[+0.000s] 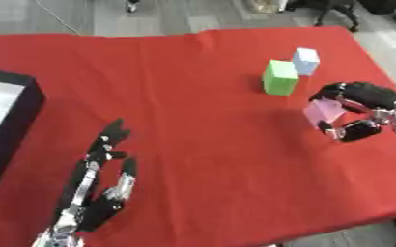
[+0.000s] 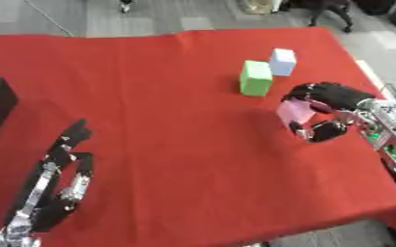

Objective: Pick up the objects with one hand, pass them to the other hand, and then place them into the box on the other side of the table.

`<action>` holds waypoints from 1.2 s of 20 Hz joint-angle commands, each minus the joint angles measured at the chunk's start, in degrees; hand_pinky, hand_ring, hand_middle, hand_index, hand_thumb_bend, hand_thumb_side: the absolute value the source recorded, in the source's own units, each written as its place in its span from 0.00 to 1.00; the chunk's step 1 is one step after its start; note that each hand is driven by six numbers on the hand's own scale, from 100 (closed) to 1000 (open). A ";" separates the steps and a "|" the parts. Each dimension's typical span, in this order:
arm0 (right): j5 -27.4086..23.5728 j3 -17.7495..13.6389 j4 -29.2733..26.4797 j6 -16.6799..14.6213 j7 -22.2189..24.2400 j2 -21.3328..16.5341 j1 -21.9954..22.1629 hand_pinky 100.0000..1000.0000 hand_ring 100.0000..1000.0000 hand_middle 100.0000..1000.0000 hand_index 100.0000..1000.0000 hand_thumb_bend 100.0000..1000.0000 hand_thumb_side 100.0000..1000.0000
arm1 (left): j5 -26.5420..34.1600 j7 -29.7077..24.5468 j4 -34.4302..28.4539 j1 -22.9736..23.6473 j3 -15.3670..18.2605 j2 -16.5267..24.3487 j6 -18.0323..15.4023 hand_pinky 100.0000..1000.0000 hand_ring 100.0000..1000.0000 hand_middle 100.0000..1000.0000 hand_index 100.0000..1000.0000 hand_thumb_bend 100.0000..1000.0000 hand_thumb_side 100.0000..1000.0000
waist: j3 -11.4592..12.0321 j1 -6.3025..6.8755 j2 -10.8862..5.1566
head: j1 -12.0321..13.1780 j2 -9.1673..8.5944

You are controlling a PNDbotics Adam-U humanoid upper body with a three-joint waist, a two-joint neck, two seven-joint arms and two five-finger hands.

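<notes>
Pink block (image 1: 324, 111) is sitting tilted at the right side of the red tablecloth (image 1: 193, 96), and your right hand (image 2: 336, 103) is wrapping around it: the fingers are curling over its far edge while the thumb (image 2: 319, 131) is closing in under its near corner, so you are pinching the block between them. Whether the block is touching the cloth or raised just off it is not clear.

Just beyond the hand, on the far side, a green block (image 1: 280, 77) is standing upright, and a pale blue block (image 1: 305, 61) is standing right behind it, touching or nearly touching its far right corner. Both are sitting apart from the pink block.

Across the table, at the left edge, you are seeing the black wall of the box (image 1: 20, 120), with its pale inside showing in the left eye view. It is lying well apart from the blocks.

Your left hand (image 1: 100, 183) is resting at the near left corner, fingers curved towards the thumb and pointing away from you, holding nothing.

Grey floor (image 1: 167, 14) is showing past the far edge of the table.
</notes>
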 commanded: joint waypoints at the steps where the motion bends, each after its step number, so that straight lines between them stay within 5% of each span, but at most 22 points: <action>1: -2.23 -2.81 -3.14 0.66 -3.28 -0.73 -0.38 0.33 0.21 0.26 0.50 0.00 0.09 | 0.14 0.14 -0.83 -0.37 0.15 -0.35 -0.05 0.73 1.00 1.00 0.92 0.00 0.76 | -0.25 0.70 -0.57 | 0.03 0.32; 9: -8.44 -5.38 -7.51 1.53 -10.90 3.68 -0.19 0.22 0.11 0.21 0.43 0.00 0.02 | 0.17 0.24 -0.71 -0.31 0.25 -0.45 0.01 0.73 1.00 1.00 0.92 0.00 0.76 | -0.52 0.86 -0.60 | 0.06 0.32; 11: -9.76 -4.98 -9.28 1.65 -12.84 5.86 -0.39 0.20 0.10 0.20 0.42 0.00 0.08 | 0.09 0.22 -0.57 -0.28 0.22 -0.50 0.03 0.73 1.00 1.00 0.92 0.00 0.76 | -0.62 0.93 -0.62 | 0.00 0.32; 14: -12.43 -3.19 -11.68 2.40 -15.70 9.64 -1.05 0.17 0.06 0.17 0.34 0.00 0.28 | -0.11 0.27 -0.32 -0.59 0.09 -0.57 -0.01 0.73 1.00 1.00 0.92 0.00 0.75 | -0.71 1.07 -0.70 | -0.05 0.32; 19: -16.80 0.06 -15.80 4.28 -15.90 16.34 -3.59 0.00 0.00 0.09 0.22 0.00 0.36 | 0.07 0.37 0.24 -2.05 -0.48 -0.54 0.00 0.73 1.00 1.00 0.92 0.00 0.74 | -0.90 1.39 -1.04 | 0.08 0.32; 24: -21.20 2.91 -20.13 7.18 -16.29 23.47 -6.68 0.00 0.00 0.00 0.10 0.00 0.39 | 0.01 -0.29 1.46 -4.19 -1.70 -0.67 -0.27 0.73 1.00 1.00 0.92 0.00 0.73 | -1.18 1.48 -1.29 | 0.28 0.32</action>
